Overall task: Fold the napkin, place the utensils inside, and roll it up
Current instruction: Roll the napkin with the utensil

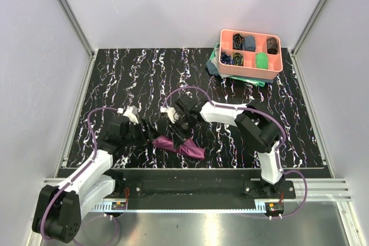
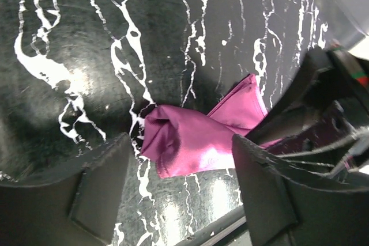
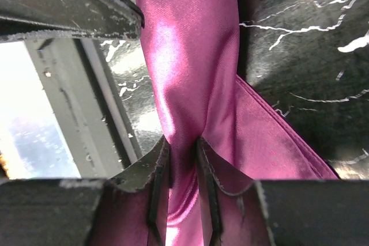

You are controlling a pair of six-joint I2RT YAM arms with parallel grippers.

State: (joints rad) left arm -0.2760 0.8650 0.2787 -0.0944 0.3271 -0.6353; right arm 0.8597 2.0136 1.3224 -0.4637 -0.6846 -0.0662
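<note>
1. Right gripper: the jaws stand narrow, pinching a gathered fold of the napkin. The cloth passes between both fingertips and runs away from them in a twisted band.

2. Left gripper: the jaws stand wide apart. One end of the napkin lies on the table beyond the gap between the fingers. Contact with the cloth cannot be determined.

3. Napkin, appearance: plum-purple, plain, with a satin sheen. It is bunched into a long, uneven bundle. The end facing the left gripper is folded over on itself, and a flat hemmed edge shows behind it.

4. Napkin, position: in the top view the napkin lies well apart from the pink tray, nearer the arm bases and to the tray's left. The right gripper stands at the side of the bundle facing the tray. The left gripper is farther left of the tray.

5. Count:
- napkin: one
- grippers: two
- pink tray: one, divided into compartments
- small cloth rolls in the tray: six appear, one bright green and the rest dark; the count is uncertain at this size
- teal-green cloth: one, under the tray, showing past its left and near sides

6. All items rest on the black, white-veined table.
</note>
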